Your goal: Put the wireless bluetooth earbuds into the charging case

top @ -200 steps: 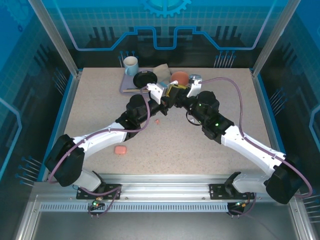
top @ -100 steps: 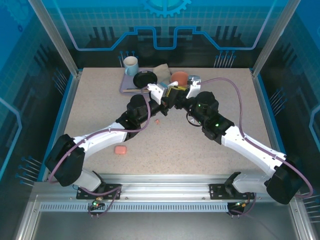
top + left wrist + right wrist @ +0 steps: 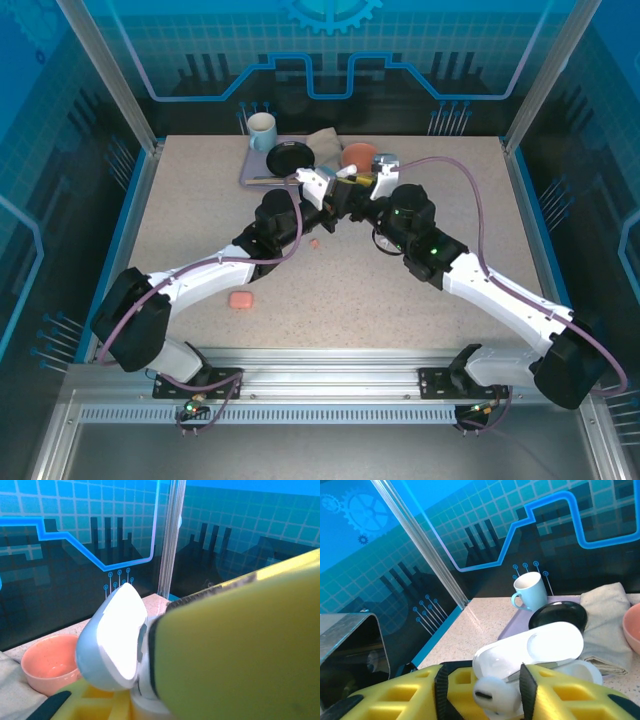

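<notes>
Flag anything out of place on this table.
One small salmon-pink earbud lies loose on the table between the left arm and right arm, apart from the pink case nearer the front edge. Nothing looks spilled or damaged.

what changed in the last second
The right gripper edged slightly left, closer to the white charging case that the left gripper holds; whether it let go of the white earbud is unclear. The pink case, pink earbud and mug stayed put.

top view looks down from behind; both wrist views, close in, face rearward, sharing the pink bowl (image 3: 47, 660).
</notes>
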Controlling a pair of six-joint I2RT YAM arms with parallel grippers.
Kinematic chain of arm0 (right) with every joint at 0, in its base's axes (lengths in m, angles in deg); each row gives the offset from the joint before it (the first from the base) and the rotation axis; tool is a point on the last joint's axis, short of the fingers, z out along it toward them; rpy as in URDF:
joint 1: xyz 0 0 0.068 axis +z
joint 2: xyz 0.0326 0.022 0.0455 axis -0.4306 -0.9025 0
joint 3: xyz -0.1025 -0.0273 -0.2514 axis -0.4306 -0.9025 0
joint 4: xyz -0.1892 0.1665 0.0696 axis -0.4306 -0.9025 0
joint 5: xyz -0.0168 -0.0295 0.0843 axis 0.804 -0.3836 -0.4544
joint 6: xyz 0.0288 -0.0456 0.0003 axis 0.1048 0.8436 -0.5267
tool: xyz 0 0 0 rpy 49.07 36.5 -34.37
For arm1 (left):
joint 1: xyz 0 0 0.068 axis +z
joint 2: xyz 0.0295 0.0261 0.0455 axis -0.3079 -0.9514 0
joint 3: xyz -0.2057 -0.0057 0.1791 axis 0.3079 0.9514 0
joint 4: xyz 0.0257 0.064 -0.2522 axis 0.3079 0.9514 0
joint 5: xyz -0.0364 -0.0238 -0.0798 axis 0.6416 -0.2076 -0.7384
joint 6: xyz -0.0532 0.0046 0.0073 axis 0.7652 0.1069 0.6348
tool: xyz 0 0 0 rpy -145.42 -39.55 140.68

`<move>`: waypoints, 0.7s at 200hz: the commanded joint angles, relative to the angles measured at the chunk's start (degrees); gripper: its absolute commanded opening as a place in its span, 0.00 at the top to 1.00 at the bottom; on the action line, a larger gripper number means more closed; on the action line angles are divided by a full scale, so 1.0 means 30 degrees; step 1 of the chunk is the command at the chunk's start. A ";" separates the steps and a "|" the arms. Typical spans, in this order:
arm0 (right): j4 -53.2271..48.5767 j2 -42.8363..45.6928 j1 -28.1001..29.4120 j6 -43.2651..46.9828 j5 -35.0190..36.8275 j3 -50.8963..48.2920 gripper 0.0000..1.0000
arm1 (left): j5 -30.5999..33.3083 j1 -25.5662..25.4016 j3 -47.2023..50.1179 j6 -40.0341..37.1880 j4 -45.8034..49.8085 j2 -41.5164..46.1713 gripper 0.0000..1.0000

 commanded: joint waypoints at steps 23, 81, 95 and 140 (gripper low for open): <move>-0.1871 0.0077 -0.0040 -0.0641 -0.0144 0.1176 0.48 | 0.0130 -0.0157 -0.0063 0.0401 -0.1663 0.0135 1.00; -0.2664 -0.0064 -0.0762 -0.2013 -0.0737 0.2033 0.36 | -0.0158 -0.0146 0.0471 0.0308 -0.1818 0.0336 1.00; -0.2543 -0.0026 -0.1062 -0.2560 -0.1120 0.1994 0.34 | -0.0224 -0.0130 0.0602 0.0328 -0.1810 0.0364 1.00; -0.2338 0.0155 -0.1645 -0.3583 -0.1806 0.1862 0.30 | -0.0466 -0.0151 0.1010 0.0287 -0.1900 0.0510 1.00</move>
